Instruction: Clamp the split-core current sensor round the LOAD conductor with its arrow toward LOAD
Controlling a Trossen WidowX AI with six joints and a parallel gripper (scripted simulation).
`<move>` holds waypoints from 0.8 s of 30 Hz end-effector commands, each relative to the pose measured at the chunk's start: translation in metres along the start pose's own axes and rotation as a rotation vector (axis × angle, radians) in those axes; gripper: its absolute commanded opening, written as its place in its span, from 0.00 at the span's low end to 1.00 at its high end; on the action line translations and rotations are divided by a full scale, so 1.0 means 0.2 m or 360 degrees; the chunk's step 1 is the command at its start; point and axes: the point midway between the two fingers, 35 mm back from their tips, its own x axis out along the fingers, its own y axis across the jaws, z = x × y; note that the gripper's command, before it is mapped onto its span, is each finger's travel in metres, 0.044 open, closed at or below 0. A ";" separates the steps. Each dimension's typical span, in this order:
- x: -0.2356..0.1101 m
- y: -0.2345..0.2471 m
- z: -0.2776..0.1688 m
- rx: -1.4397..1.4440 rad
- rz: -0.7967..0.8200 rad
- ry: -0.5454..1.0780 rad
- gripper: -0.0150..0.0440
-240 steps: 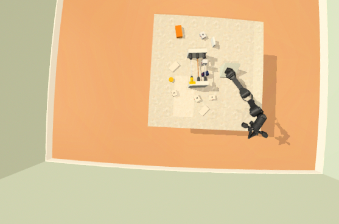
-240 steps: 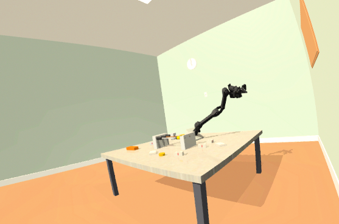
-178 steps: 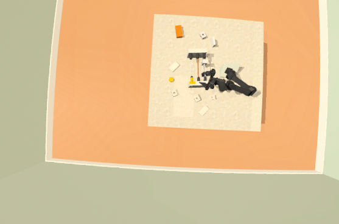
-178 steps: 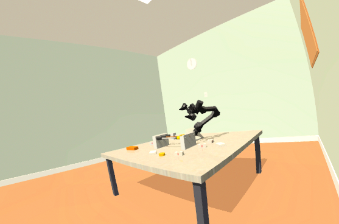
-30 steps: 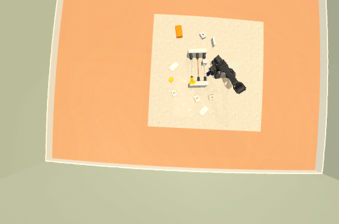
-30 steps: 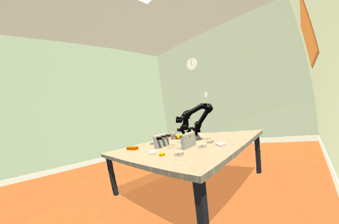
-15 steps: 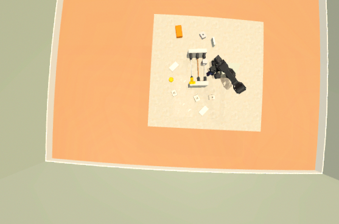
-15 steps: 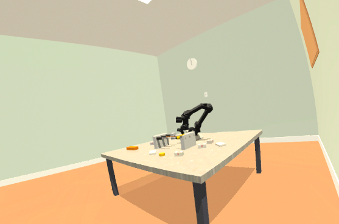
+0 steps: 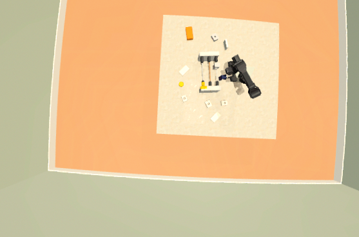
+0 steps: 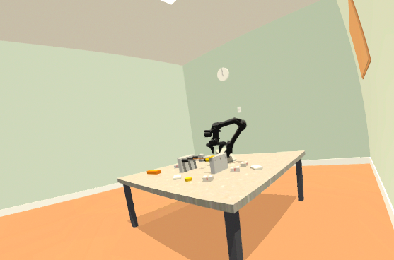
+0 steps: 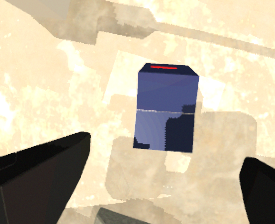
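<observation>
The dark blue sensor (image 11: 166, 106) (image 9: 222, 77) has a red mark on its top edge. It sits just right of the white conductor rack (image 9: 209, 55) (image 10: 218, 163), beside the rack's rightmost line. The rack holds three parallel conductors, among them an orange one (image 9: 209, 72). My gripper (image 11: 165, 155) (image 9: 226, 77) (image 10: 215, 146) is open. Its black fingers stand wide on either side of the sensor and do not touch it. In the wrist view no conductor shows clearly at the sensor, so I cannot tell whether it is clamped round one. The LOAD lettering is too small to read.
An orange block (image 9: 189, 33) (image 10: 153, 172) lies at the table's far left corner, and a yellow disc (image 9: 181, 84) (image 10: 188, 179) lies left of the rack. Several small white marker tiles (image 9: 208, 103) (image 9: 224, 103) (image 9: 184, 69) (image 9: 215, 116) lie scattered around the rack.
</observation>
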 end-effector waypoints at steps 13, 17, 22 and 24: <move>0.00 0.01 0.10 0.2021 -0.0239 0.0284 0.80; 0.01 0.01 0.12 0.2350 -0.0320 0.0300 0.80; 0.01 0.01 0.12 0.2355 -0.0321 0.0299 0.80; 0.03 0.01 0.12 0.2355 -0.0321 0.0299 0.80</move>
